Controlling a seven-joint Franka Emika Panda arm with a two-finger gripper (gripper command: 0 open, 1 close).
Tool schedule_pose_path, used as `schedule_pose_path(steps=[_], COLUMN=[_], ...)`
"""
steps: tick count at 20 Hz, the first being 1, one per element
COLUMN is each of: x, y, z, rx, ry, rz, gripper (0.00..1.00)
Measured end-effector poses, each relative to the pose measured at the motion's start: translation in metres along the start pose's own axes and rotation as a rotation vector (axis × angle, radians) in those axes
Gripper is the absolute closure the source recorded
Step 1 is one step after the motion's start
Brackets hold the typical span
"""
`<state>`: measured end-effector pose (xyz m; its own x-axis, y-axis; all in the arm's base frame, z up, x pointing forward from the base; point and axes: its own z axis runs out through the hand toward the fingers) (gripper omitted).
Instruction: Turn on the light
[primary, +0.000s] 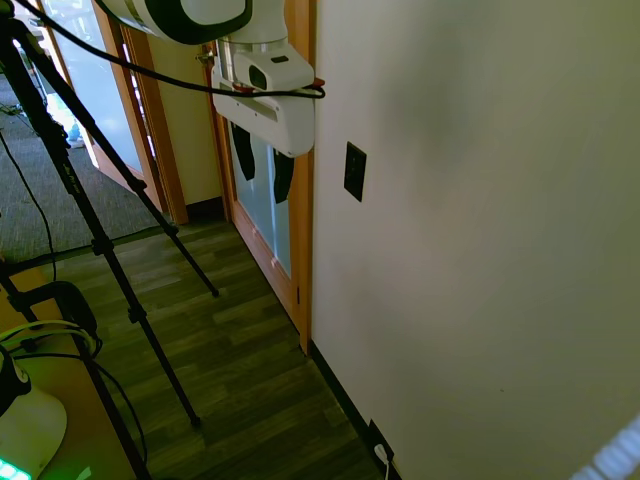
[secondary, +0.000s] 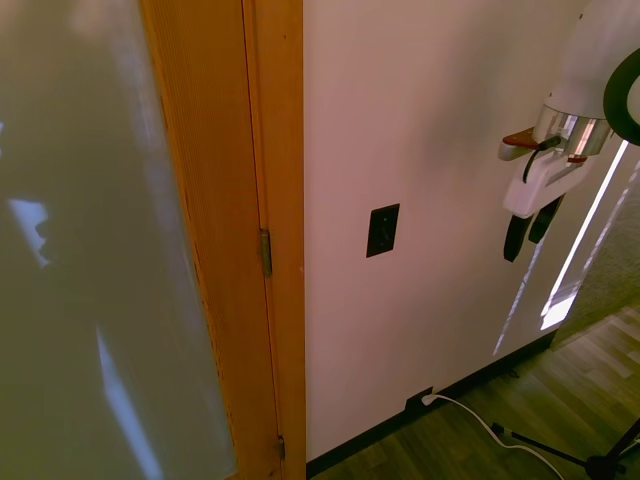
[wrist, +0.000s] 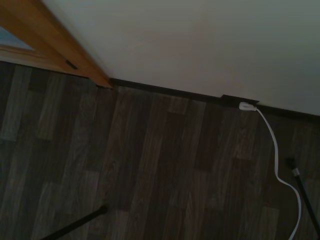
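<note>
The light itself is out of view. Its switch (primary: 354, 171) is a small black upright plate on the white wall, just right of the wooden door frame (primary: 303, 250); it also shows as the switch (secondary: 382, 230) in the second exterior view. My gripper (primary: 263, 168) hangs pointing down at about the switch's height, off the wall and apart from the plate. Its two dark fingers stand apart, open, with nothing between them. In the second exterior view the gripper (secondary: 530, 230) hangs well to the right of the switch. The wrist view shows mostly floor and wall base.
A black outlet plate (wrist: 240, 99) with a white plug (wrist: 248, 106) and white cord (wrist: 280, 155) sits low on the wall at the dark baseboard. Dark wood flooring (primary: 250, 350) runs along the wall. A frosted glass door (secondary: 90, 250) fills the frame.
</note>
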<state>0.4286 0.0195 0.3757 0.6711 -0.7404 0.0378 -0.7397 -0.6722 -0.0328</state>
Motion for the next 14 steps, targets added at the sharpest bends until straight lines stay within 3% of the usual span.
schedule_pose_path(steps=[4, 7, 12, 14], x=[0.002, 0.006, 0.022, 0.04], y=[-0.002, -0.013, -0.05, -0.077], z=[0.002, 0.006, 0.028, 0.046], rx=[0.004, 0.04, 0.124, 0.105], ry=[0.003, 0.032, 0.105, 0.123], rz=[0.0, -0.011, -0.031, 0.007], gripper=[0.0, 0.0, 0.0, 0.0])
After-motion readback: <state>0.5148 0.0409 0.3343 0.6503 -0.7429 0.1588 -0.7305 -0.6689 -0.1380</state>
